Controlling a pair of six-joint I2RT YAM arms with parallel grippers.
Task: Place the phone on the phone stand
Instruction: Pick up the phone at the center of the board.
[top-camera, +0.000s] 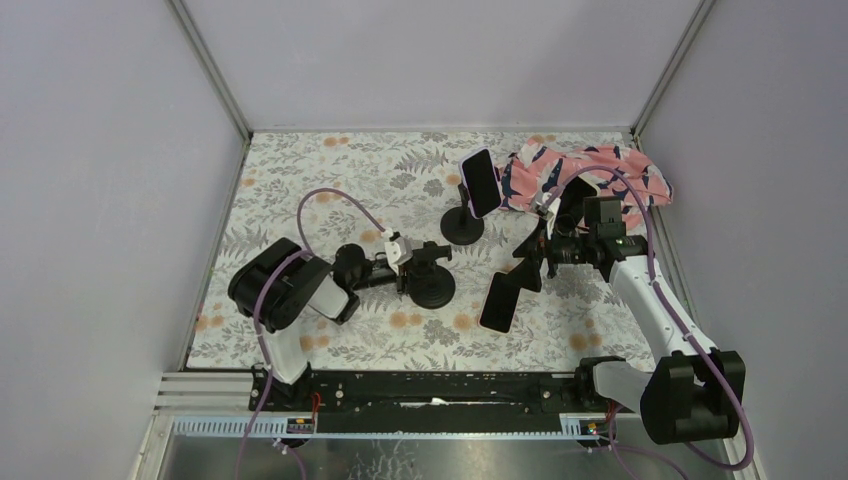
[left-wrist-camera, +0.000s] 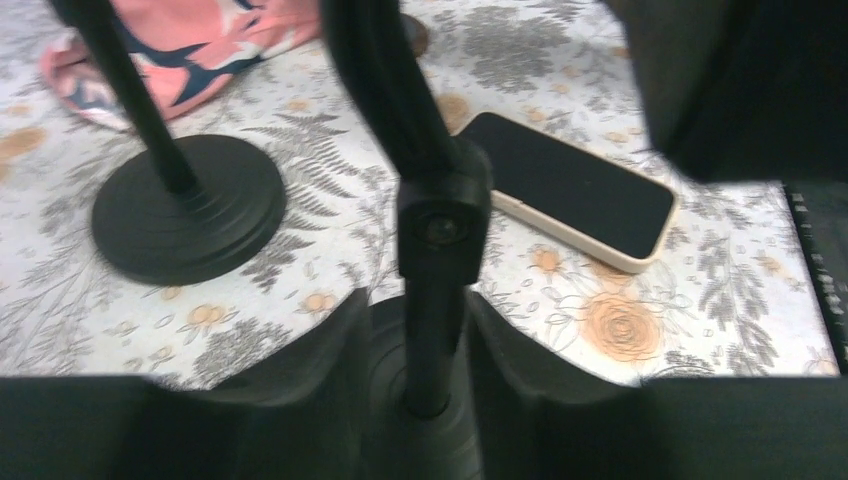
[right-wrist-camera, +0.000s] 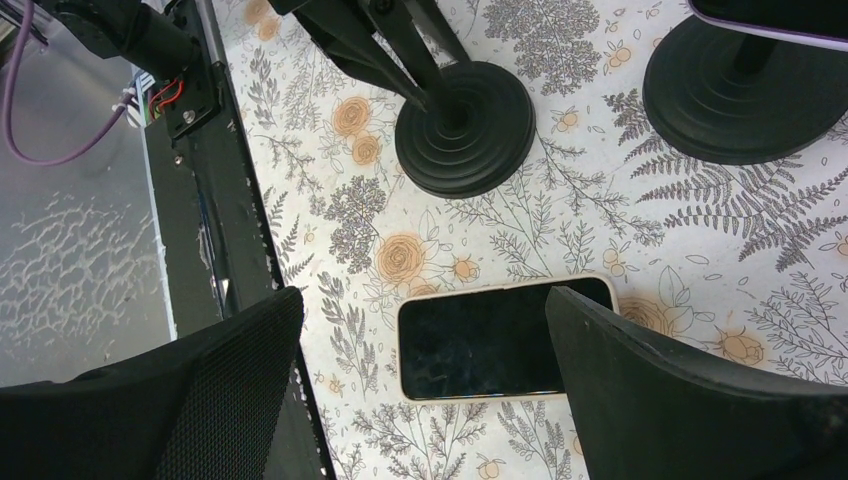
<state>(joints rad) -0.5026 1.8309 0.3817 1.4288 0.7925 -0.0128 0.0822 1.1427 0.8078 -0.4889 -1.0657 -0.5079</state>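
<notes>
From above, you see the dark phone in a cream case (top-camera: 500, 300) lying flat on the floral tabletop (top-camera: 300, 180), right of centre and toward the near edge. The right pincer (top-camera: 528, 268) hangs over its far end. The left pincer (top-camera: 415, 270) is opening to let go of the empty black round-based phone stand (top-camera: 432, 285) near the middle. Behind that, a second black stand (top-camera: 463, 226) carries a purple-cased phone (top-camera: 481, 183), and a pink flowered cloth (top-camera: 590, 175) lies at the far right corner.

In your left wrist view, the jaws are part-closed around the empty stand's stem. They do not press on it.

In your right wrist view, the jaws stand wide apart and hold nothing. The phone lies below them, with its length, not its width, across the gap between the fingers (right-wrist-camera: 680, 400).
</notes>
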